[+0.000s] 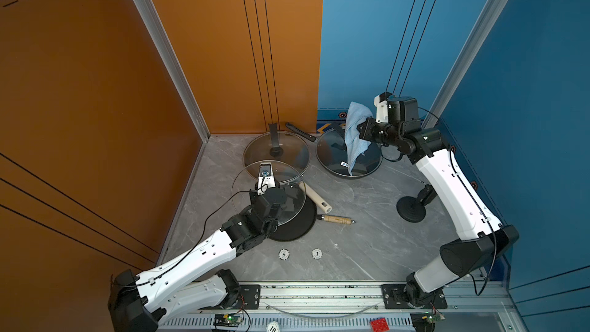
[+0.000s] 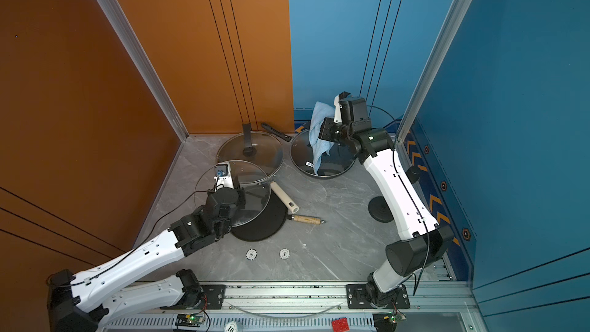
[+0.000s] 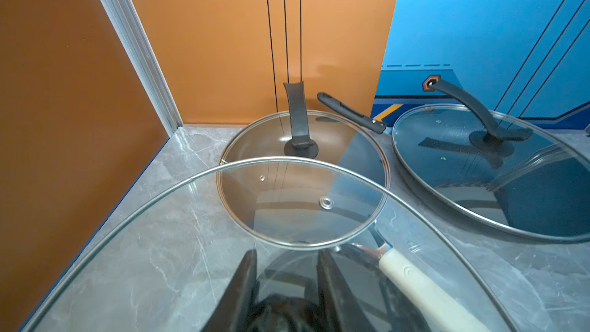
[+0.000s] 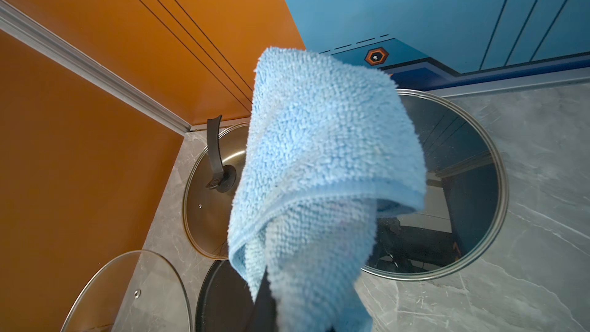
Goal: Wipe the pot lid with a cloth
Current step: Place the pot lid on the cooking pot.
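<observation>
Surface: grey marbled tabletop [image 1: 367, 244], enclosed by orange wall [image 1: 79, 91], blue wall [image 1: 367, 43].
Round glass lids [image 1: 245, 180] [image 1: 293, 154] [image 1: 329, 154]: three; one clamped in left gripper [image 3: 287, 260] over flat black wooden-handled pan [image 1: 297, 221], two beyond it.
Light-blue microfibre cloth [image 1: 354, 122]: one, pinched in right gripper [image 1: 361, 131], raised beyond-right of pan.
White chips [image 1: 283, 254] [image 1: 317, 253]: two, before pan.

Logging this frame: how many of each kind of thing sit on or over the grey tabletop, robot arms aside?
cloth: 1
glass lids: 3 (held lid, upright-handled lid, lid beneath the cloth)
pans: 3 (flat black pan, cream-handled pan, black-handled pan)
poker chips: 2
black stand: 1
Total: 10
</observation>
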Controlling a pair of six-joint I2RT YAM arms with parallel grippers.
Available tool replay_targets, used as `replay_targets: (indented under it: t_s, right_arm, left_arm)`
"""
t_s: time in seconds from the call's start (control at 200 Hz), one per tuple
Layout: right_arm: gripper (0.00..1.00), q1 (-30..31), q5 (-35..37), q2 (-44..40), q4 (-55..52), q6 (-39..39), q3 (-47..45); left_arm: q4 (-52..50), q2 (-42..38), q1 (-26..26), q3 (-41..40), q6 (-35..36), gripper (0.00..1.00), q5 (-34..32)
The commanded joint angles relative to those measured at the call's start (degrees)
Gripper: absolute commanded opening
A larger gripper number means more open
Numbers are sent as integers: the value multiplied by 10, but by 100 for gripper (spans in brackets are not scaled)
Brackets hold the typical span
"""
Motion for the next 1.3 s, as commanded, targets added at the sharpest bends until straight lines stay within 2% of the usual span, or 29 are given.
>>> replay_targets:
  t_s: [0.0,0.305,0.445,0.726,1.006,1.296]
  right_arm:
    - [1,-2,23,-7,2,4,-12]
    - [2,-3,34,-19,-3,14,-18]
    - [2,-7,34,-16,-18,10,2]
    - [2,-12,43,-45,-47,-20,8]
    - [2,-20,62,-105,-51,-46,-55]
    - [2,-56,31,-117,-72,-59,-57]
  left_arm:
    - [-8,-22,-23,-28,-57,31,-68]
    - [-32,0,-32,-81,-161,31,-56]
    - [4,23,-29,-107,-184,32,-37]
    - [81,123,-17,-114,-217,32,-26]
    - [139,232,-5,-106,-263,33,-5]
    - [178,316,7,-73,-275,33,-10]
